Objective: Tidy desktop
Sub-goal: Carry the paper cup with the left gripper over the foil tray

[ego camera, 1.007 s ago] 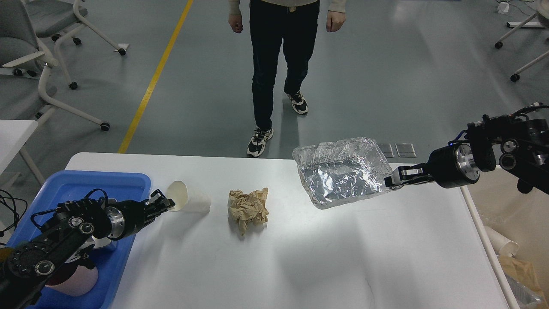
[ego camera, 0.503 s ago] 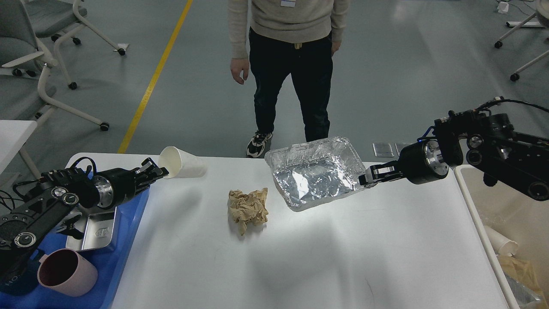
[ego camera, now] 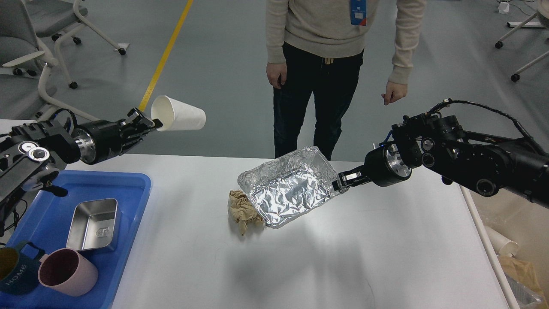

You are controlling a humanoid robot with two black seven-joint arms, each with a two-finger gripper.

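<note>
The white desktop [ego camera: 334, 257] fills the lower middle of the head view. My left gripper [ego camera: 148, 123] is shut on the rim of a white paper cup [ego camera: 180, 116] and holds it on its side, high above the table's far left edge. My right gripper [ego camera: 343, 180] is shut on the edge of a crinkled foil tray [ego camera: 287, 193], held tilted well above the desktop. The foil tray partly covers a crumpled brown paper ball [ego camera: 241, 211] that lies on the desktop.
A blue plastic tray [ego camera: 128, 189] at the left holds a steel box [ego camera: 92, 224], a pink mug [ego camera: 66, 272] and a dark mug [ego camera: 15, 274]. A person [ego camera: 326, 64] stands at the far edge. A beige bin [ego camera: 506, 253] with rubbish stands at the right.
My left gripper has lifted the paper cup up and away from the table. My right gripper has carried the foil tray left, over the paper ball. The person has stepped closer.
</note>
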